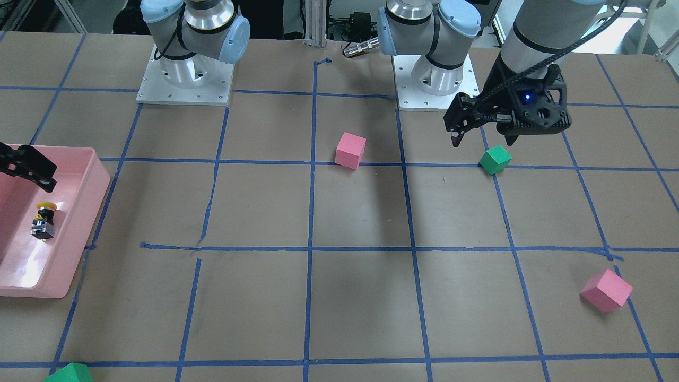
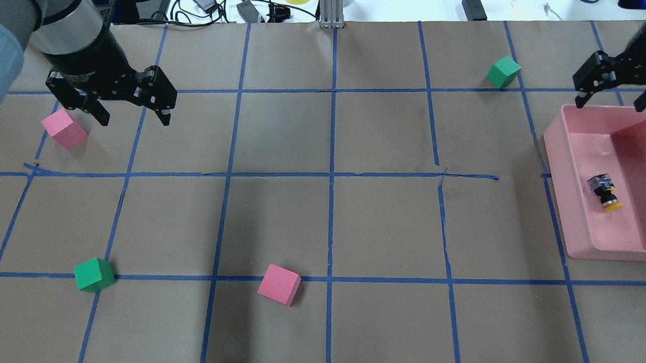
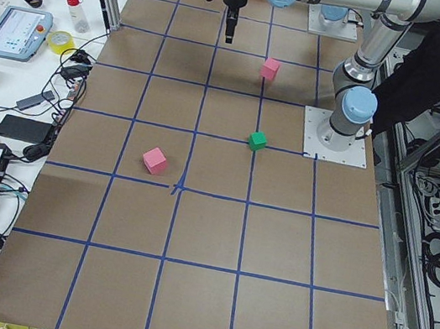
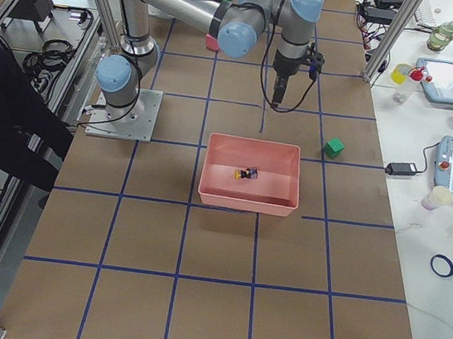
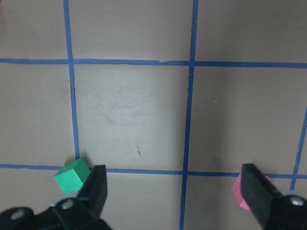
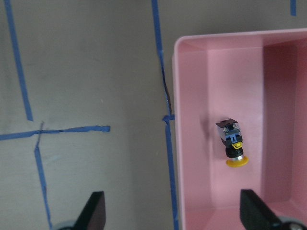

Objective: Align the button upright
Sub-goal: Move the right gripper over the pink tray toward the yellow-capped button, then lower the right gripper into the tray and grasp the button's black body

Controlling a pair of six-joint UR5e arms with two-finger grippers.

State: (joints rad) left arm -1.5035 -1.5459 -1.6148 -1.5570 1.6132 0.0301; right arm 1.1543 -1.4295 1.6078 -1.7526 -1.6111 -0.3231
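Button: lies on its side on the floor of the pink bin, yellow cap toward the bin's near wall in the right wrist view, grey base block away from it; touches no wall.
Right gripper: released, jaws spread wide, holds nothing; hovers above the bin's far rim in the overhead view, well apart from the button.
Left gripper: released, empty, over bare table near a pink cube; not needed for this step, best left parked.
Step in hand: judged as the approach, grasp not yet made.
How to do it well: centre the right gripper over the black body between cap and base, jaws across the button's short axis, then descend inside the bin walls.
Grip choice: the body looks like the safest place to pinch; the round cap would likely slip.
Upright move: lift slightly, rotate so the base block faces down, set it flat on the bin floor, cap up.
Risks: tiny part may roll or skid on the smooth plastic when touched; a jaw could clip the rim on descent.
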